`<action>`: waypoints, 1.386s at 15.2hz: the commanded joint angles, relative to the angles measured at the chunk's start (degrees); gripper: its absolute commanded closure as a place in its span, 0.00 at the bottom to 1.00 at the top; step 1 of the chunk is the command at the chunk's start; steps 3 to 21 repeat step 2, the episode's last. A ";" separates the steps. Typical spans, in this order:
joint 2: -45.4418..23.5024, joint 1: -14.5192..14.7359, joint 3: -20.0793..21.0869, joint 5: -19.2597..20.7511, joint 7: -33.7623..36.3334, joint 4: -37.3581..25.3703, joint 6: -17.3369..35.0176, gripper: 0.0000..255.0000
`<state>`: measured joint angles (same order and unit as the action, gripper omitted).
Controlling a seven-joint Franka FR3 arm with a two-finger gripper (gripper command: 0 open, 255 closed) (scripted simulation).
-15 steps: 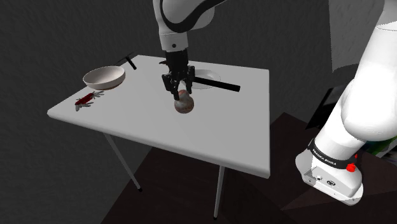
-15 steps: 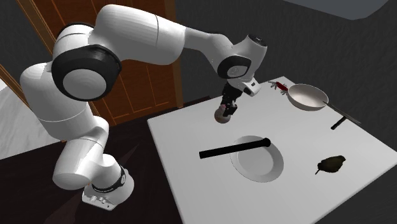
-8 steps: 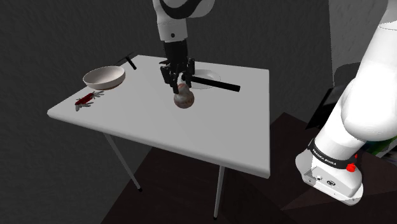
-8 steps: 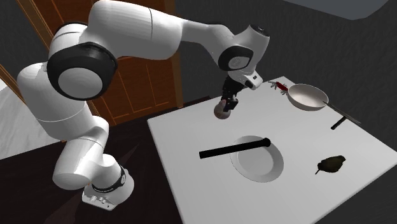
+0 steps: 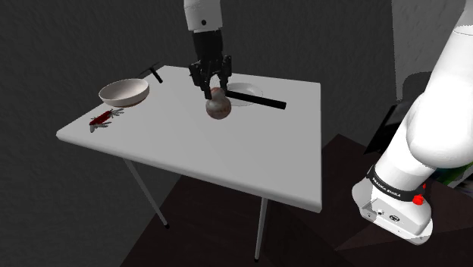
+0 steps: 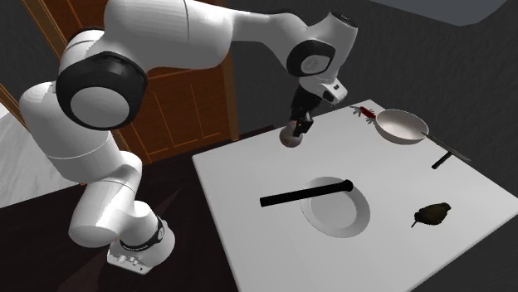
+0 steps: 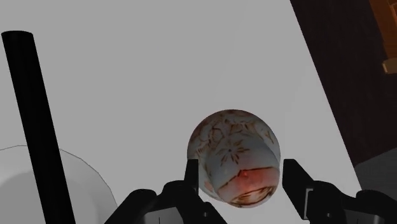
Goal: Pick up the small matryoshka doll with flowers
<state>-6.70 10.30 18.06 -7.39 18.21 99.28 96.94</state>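
Note:
The small matryoshka doll (image 5: 219, 108) is whitish with brown flower lines and a reddish patch. It hangs clear above the white table (image 5: 174, 144), clasped at its top by my black gripper (image 5: 211, 86), which is shut on it. In the second exterior view the doll (image 6: 290, 138) hangs under the gripper (image 6: 297, 126) near the middle of the table's far left edge. The wrist view shows the doll (image 7: 233, 157) held between both fingers (image 7: 191, 178), with the tabletop well below it.
A white bowl-shaped pan (image 5: 124, 92) with a dark handle and a red pocket tool (image 5: 102, 118) lie at the shoulder view's left. A white plate (image 6: 334, 206) with a long black bar (image 6: 305, 192) across it and a dark object (image 6: 432, 214) also lie on the table.
The gripper has risen with the doll in it; the doll has gone from just above the table surface to hanging well above it.

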 commanded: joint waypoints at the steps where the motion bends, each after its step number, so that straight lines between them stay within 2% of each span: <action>1: -0.01 -0.02 -0.01 0.02 0.10 -1.03 -1.02 1.00; 21: -0.02 -0.01 -0.01 0.03 0.10 -1.04 -1.02 1.00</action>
